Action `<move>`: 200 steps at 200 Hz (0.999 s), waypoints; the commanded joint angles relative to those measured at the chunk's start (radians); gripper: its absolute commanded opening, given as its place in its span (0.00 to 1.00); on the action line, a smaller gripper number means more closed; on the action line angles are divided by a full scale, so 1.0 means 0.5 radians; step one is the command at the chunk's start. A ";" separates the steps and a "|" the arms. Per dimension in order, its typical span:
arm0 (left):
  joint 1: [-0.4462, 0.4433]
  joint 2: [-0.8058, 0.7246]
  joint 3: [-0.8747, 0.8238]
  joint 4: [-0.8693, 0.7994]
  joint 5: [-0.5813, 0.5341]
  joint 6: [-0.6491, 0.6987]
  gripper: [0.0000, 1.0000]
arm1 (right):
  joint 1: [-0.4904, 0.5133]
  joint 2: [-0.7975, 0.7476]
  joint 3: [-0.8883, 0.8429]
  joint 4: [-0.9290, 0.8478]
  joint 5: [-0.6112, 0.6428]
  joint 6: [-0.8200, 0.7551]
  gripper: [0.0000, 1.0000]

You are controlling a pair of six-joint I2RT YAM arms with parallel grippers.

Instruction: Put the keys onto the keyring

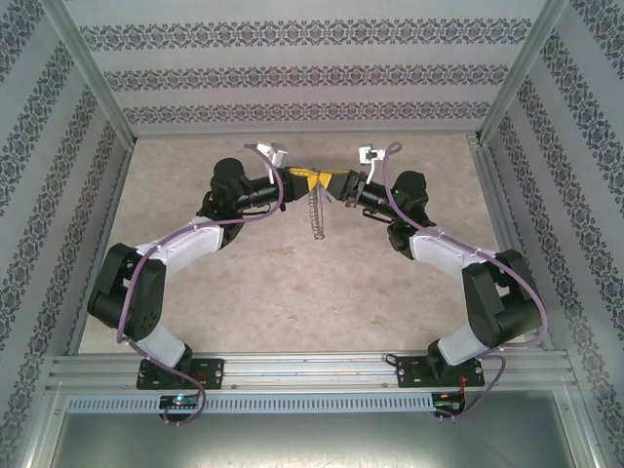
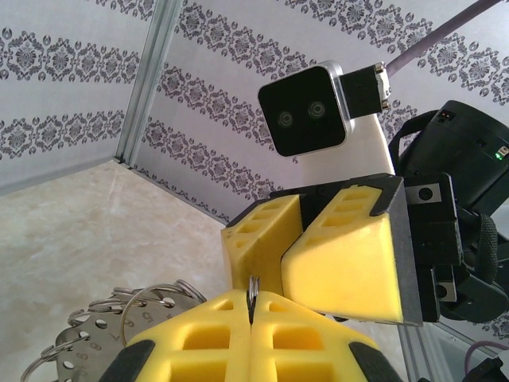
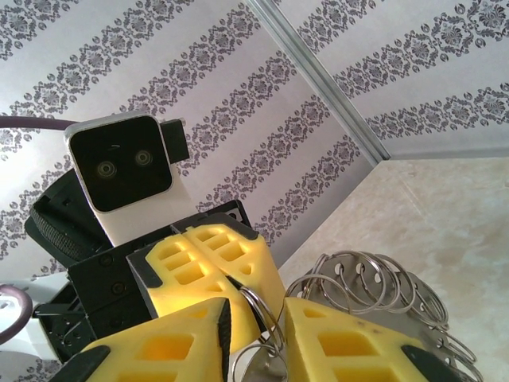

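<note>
While left claw [image 1: 306, 178] grips keyring [image 1: 317, 214], it dangles, long axis pointing down

The scene is recognised as a robotics lab test cell. The marble-look counter [image 1: 292, 312] is boxed in by aluminium profile posts [image 1: 93, 78] and by panels covered in damask-striped wallpaper [image 1: 292, 73] — a staged backdrop. Two robot arms — the left arm [image 1: 190, 242] and the right arm [image 1: 444, 249] — are bolted to an extruded aluminium rail [image 1: 312, 368] at the near edge. A slotted cable duct [image 1: 312, 402] is fitted beside the rail. A purple cable [image 2: 445, 33] is run to a camera module [image 2: 306, 111] mounted at a wrist.
</note>
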 commanded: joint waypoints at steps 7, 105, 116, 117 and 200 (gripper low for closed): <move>-0.018 0.009 0.033 0.155 0.041 -0.041 0.00 | 0.031 0.030 0.065 0.140 -0.078 0.028 0.26; -0.018 0.013 0.055 0.134 0.036 -0.037 0.00 | 0.030 0.036 0.059 0.135 -0.120 -0.002 0.00; -0.018 0.012 0.063 0.109 0.042 -0.026 0.00 | 0.020 0.032 0.066 0.106 -0.119 -0.018 0.00; -0.018 0.011 0.067 0.105 0.043 -0.023 0.00 | 0.019 0.032 0.066 0.103 -0.120 -0.021 0.00; 0.039 -0.037 0.444 -0.877 0.114 0.492 0.30 | -0.159 -0.014 0.267 -0.608 -0.364 -0.515 0.00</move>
